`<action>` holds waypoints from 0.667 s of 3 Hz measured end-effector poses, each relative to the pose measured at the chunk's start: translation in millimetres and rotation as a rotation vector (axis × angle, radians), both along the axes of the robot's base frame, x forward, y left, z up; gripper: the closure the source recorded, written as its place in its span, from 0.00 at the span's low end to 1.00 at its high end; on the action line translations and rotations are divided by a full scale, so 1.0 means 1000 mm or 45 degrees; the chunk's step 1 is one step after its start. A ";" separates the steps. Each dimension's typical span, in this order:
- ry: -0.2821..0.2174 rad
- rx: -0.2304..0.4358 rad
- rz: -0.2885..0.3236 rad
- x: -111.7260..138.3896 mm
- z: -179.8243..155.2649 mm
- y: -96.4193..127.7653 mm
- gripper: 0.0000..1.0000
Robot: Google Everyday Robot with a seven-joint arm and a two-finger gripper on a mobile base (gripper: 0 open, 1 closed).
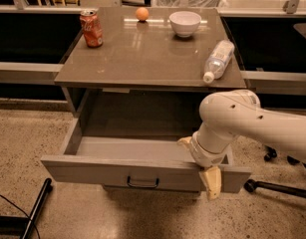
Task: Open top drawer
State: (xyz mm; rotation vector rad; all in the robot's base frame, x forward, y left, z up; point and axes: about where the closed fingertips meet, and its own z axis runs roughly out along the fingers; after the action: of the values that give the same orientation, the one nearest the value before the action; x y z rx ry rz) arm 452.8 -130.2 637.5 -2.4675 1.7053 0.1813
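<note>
I'm working off one camera view. It's looking down steeply from high in front of the cabinet, facing its front, and sitting near enough that the countertop (142, 54), the top drawer (92, 171) and a strip of floor (23, 133) are filling the frame. My arm (262, 121) is showing from the frame's right edge in the foreground. My gripper (198, 167) is sitting at the top drawer's front panel, well right of its handle (142, 183).

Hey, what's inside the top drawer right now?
The top drawer shows only bare grey floor. The gripper and arm at its front panel's right end cover the right corner, so that part can't be checked.
</note>
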 end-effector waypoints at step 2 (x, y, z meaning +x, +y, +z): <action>-0.106 0.037 -0.119 -0.005 0.079 0.018 0.00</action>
State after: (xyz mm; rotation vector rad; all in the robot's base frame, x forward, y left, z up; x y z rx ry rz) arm 447.9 -112.5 716.8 -2.3344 1.7653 0.0913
